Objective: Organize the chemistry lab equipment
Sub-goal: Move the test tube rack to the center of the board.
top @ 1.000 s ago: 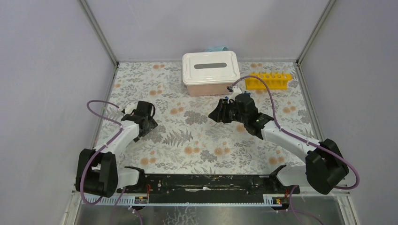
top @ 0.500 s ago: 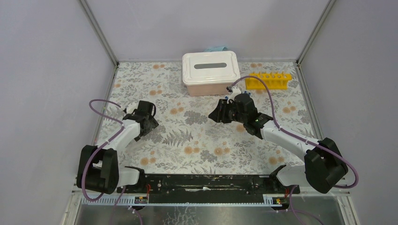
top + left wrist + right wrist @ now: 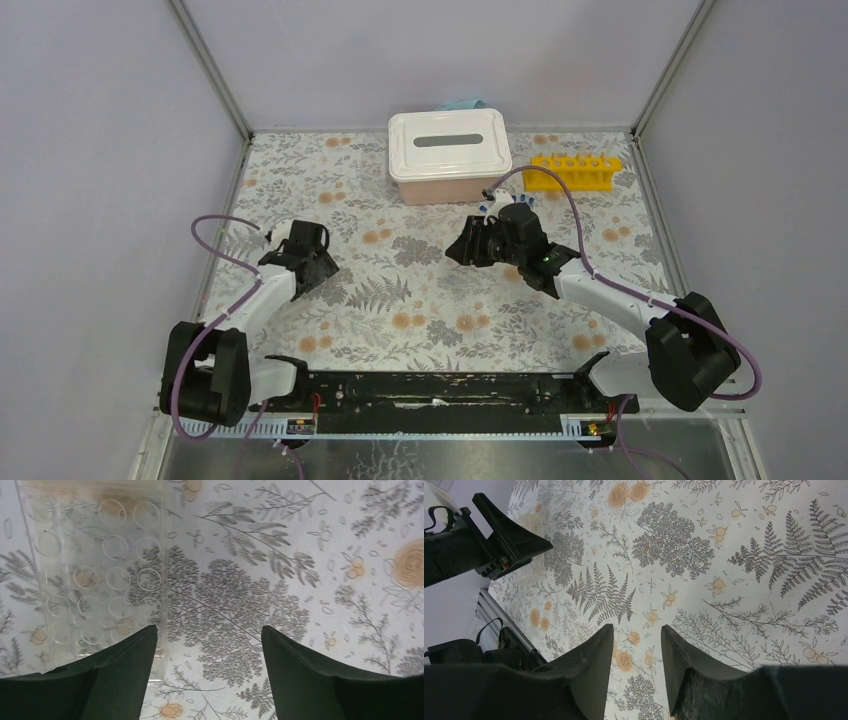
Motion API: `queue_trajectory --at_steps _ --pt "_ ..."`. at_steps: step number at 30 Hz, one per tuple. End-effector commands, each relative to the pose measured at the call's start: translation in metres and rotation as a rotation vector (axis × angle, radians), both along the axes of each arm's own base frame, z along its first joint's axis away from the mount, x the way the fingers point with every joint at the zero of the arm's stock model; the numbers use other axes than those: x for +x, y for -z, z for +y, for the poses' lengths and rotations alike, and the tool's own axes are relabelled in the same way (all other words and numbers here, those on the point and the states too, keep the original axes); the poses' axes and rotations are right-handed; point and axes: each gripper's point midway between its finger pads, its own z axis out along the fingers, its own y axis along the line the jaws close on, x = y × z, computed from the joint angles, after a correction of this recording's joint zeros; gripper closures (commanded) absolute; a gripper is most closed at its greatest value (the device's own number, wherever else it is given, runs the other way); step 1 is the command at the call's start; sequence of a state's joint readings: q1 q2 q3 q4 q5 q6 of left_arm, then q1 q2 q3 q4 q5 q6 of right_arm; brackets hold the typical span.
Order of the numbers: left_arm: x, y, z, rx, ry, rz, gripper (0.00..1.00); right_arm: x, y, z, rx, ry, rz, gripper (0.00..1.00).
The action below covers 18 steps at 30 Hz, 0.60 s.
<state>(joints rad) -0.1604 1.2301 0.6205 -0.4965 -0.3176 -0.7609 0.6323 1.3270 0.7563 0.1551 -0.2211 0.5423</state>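
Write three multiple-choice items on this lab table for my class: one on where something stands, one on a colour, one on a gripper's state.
1. Where is the yellow rack?
A) right of the white box, at the back
B) on top of the box
C) front left corner
2. What colour is the box's lid?
A) red
B) white
C) black
3. How is the left gripper?
A) shut on a tube
B) shut on the rack
C) open, holding nothing
Answers: 1 A, it stands beside the box by the back edge; 2 B, the top view shows it white; 3 C, its jaws are wide apart with nothing between.
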Motion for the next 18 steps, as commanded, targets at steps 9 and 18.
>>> queue_trajectory --at_steps 9,18 --pt "-0.003 0.017 -0.071 -0.14 0.329 0.044 0.19 0.007 -0.012 0.003 0.019 0.006 -0.06 0.53" --pt "-0.006 0.02 -0.133 -0.193 0.618 0.071 0.22 0.015 -0.009 -0.018 -0.015 0.091 -0.073 0.54"
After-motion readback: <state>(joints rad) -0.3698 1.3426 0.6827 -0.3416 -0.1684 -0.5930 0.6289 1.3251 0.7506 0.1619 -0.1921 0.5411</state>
